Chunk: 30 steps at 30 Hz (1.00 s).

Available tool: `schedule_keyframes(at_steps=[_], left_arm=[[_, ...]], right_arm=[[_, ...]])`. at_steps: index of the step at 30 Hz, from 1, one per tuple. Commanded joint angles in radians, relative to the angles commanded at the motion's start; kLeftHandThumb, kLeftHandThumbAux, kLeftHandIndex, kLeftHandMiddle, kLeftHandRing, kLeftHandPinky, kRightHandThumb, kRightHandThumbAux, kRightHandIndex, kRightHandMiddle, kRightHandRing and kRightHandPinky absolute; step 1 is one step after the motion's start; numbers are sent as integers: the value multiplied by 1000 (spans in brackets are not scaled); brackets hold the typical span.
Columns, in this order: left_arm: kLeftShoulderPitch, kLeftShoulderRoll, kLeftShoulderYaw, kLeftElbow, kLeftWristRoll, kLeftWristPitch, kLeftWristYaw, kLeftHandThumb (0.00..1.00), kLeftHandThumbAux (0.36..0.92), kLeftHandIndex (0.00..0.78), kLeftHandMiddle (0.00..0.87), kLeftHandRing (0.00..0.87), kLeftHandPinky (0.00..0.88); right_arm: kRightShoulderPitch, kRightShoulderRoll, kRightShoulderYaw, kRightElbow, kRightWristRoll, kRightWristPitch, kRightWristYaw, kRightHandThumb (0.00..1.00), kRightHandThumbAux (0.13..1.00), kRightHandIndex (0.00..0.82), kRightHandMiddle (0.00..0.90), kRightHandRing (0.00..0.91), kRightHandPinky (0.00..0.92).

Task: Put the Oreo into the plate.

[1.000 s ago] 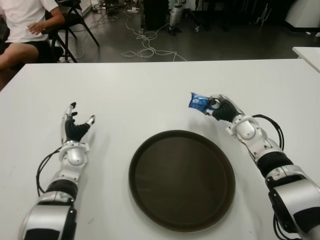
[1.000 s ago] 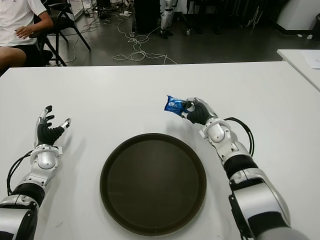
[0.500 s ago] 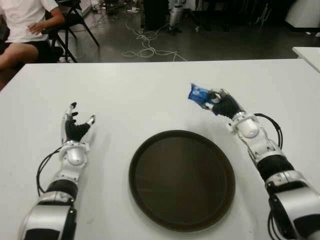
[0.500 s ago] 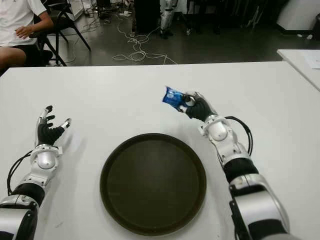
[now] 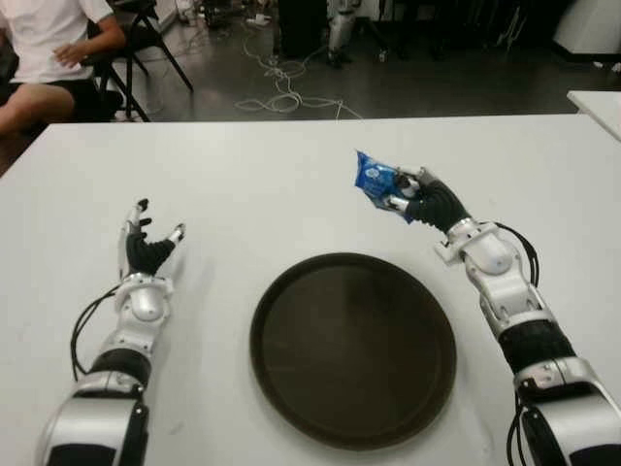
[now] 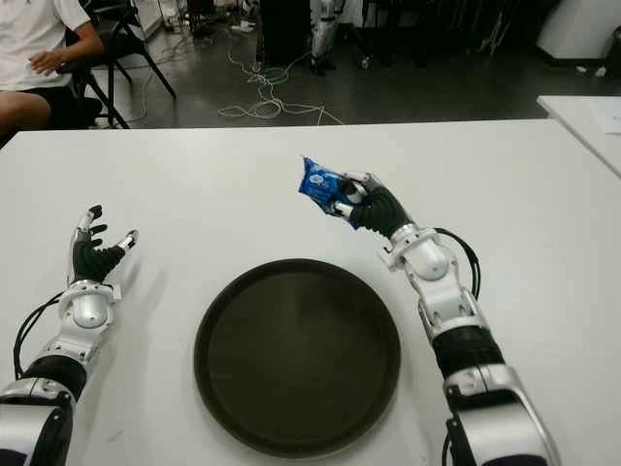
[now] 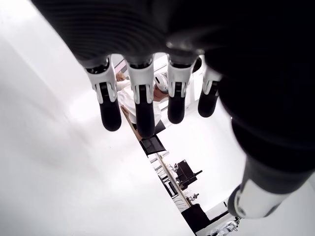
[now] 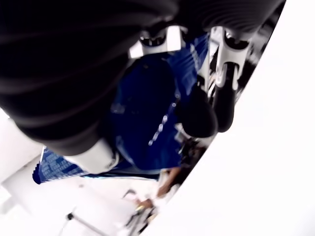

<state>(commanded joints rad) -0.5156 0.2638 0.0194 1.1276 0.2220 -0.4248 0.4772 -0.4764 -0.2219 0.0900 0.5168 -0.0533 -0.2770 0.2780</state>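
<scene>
we are in the carrying step: our right hand (image 5: 432, 204) pinches the blue oreo packet (image 5: 376, 183) above the table (image 5: 291, 184), seemingly just past the far rim of the plate (image 5: 291, 291), so next it must come over it and release, while our left hand (image 5: 146, 248), fingers spread, shows well to the plate's left.

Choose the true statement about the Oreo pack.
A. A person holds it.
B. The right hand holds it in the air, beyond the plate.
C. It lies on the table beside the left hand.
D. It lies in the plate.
B: the right hand grips the Oreo pack above the table, beyond the empty plate.
</scene>
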Motion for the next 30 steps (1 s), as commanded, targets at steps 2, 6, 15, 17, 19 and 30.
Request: schedule_keyframes(at_steps=[2, 6, 15, 17, 19, 30], left_arm=[[0, 0, -1, -1, 1, 0, -1, 220, 706, 68, 125, 137, 159], [0, 0, -2, -3, 2, 1, -1, 208, 704, 65, 126, 133, 149], [-1, 2, -1, 0, 0, -1, -6, 220, 709, 73, 134, 145, 161], [0, 2, 0, 0, -1, -2, -6, 224, 708, 72, 132, 142, 157], [0, 2, 0, 1, -1, -1, -7, 225, 706, 70, 130, 139, 156], [1, 2, 0, -1, 0, -5, -5, 225, 705, 69, 124, 138, 173]], right_arm=[[16, -1, 2, -39, 6, 0, 10, 701, 721, 439, 815, 817, 809], [37, -3, 6, -100, 10, 1, 30, 701, 721, 440, 819, 819, 810], [57, -15, 15, -168, 20, -28, 100, 702, 718, 441, 823, 828, 820], [61, -17, 18, -184, 22, -27, 114, 702, 718, 441, 822, 829, 823], [67, -22, 20, -202, 24, -23, 132, 702, 717, 441, 822, 830, 824], [130, -83, 82, -357, -7, 57, 247, 697, 720, 439, 849, 862, 872]])
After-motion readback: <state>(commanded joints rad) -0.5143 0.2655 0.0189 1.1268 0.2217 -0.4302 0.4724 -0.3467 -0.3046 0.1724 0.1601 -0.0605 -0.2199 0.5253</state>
